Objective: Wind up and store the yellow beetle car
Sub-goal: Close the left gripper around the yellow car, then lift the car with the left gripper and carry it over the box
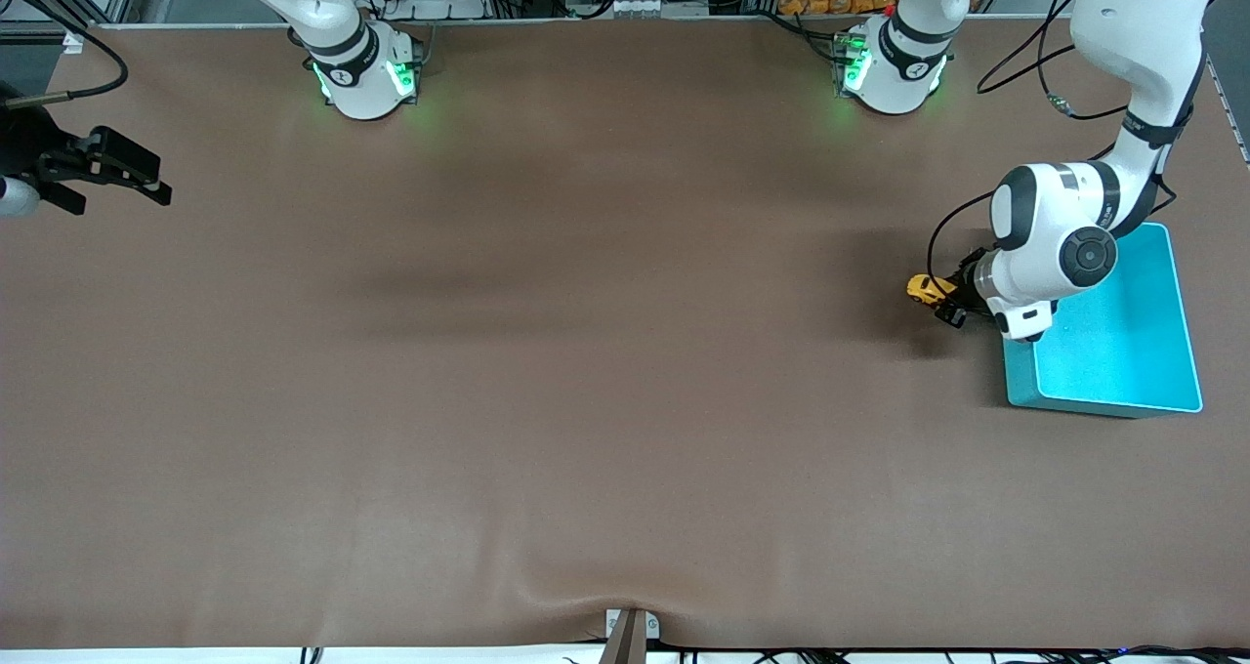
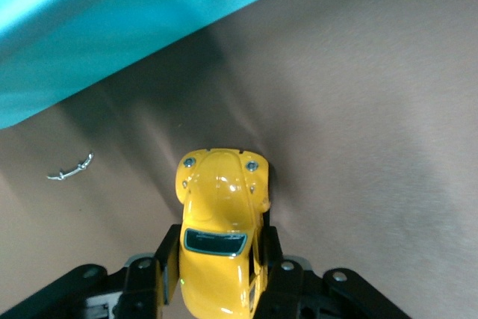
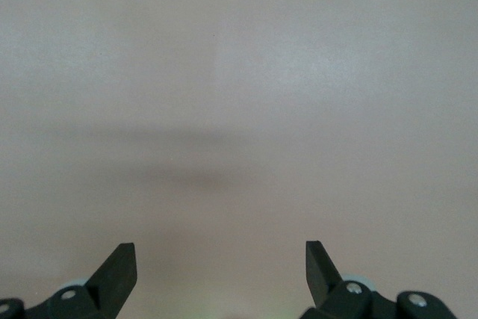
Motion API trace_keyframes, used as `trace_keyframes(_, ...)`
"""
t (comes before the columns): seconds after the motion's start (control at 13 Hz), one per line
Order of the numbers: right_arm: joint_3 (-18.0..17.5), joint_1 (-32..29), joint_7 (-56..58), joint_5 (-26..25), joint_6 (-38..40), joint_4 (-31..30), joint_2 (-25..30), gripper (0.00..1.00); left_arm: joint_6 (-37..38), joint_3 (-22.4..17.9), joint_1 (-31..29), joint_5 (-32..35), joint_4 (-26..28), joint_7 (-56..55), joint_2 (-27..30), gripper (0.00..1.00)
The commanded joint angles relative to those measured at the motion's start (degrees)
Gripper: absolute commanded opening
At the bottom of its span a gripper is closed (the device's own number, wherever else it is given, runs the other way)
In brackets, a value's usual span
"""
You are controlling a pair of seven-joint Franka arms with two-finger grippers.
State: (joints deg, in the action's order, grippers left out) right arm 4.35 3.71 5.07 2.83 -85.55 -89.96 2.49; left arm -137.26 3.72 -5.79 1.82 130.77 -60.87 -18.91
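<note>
The yellow beetle car (image 1: 922, 288) is held in my left gripper (image 1: 945, 305), low at the brown table, just beside the teal bin (image 1: 1113, 352) on the side toward the right arm's end. In the left wrist view the car (image 2: 220, 214) sits nose outward between the black fingers (image 2: 146, 274), which are shut on its sides. I cannot tell if its wheels touch the table. The bin's wall (image 2: 112, 28) shows close by. My right gripper (image 1: 146, 181) waits at the right arm's end of the table; in its wrist view it (image 3: 220, 267) is open and empty.
A small silvery metal piece (image 2: 71, 168) lies on the table between the car and the bin wall. The brown tablecloth (image 1: 586, 352) has a ripple at its edge nearest the front camera. The teal bin looks empty inside.
</note>
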Motion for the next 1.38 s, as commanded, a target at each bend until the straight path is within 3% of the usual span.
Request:
trace_keyframes(0.0,0.75,1.22,0.03,-0.8,-0.76,-1.71,1.64,1.0,5.84,-0.03,0.34,0.28,-1.65,-1.09,4.84,0.2)
trace_keyframes(0.61,0.84,1.13,0.03,-0.8,-0.76,-1.71,1.64,1.0,20.89,-1.51,-0.89,0.72,-12.11,10.13,10.47,0.15)
trace_keyframes(0.92,0.84,1.04,0.03,-0.8,-0.76,-1.71,1.65,1.0,20.81,-6.09,-2.2,5.9,-12.56,32.59,10.65,0.14)
trace_keyframes(1.3,0.75,0.95,0.03,-0.8,-0.67,-1.71,1.64,1.0,13.8,-6.1,-9.84,6.17,-13.79,53.99,6.88,0.12)
